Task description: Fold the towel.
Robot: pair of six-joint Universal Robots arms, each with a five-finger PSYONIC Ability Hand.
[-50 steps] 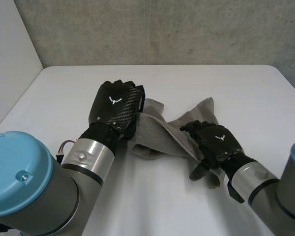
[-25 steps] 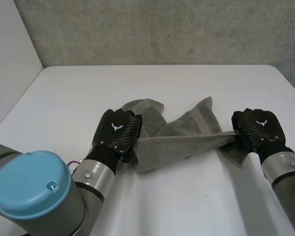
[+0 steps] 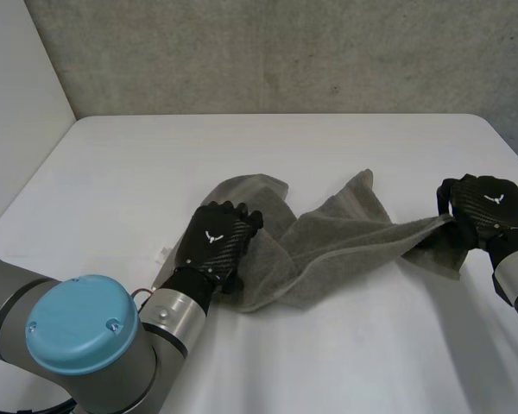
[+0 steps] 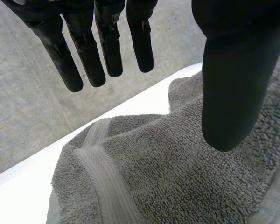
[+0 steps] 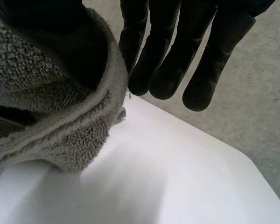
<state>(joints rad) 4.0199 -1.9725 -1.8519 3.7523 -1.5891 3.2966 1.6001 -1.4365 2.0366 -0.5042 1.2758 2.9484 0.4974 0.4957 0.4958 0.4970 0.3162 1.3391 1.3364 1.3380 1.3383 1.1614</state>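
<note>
One end of towel (image 3: pixel 328 237) pinched by right robot hand (image 3: pixel 488 207).

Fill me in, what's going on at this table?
A two-armed robot is working on a grey towel on a white table. The left robot hand presses on the towel's left part, fingers straight. The right robot hand pinches the right end, raised off the table, the cloth between them slack. No neat fold yet.
</note>
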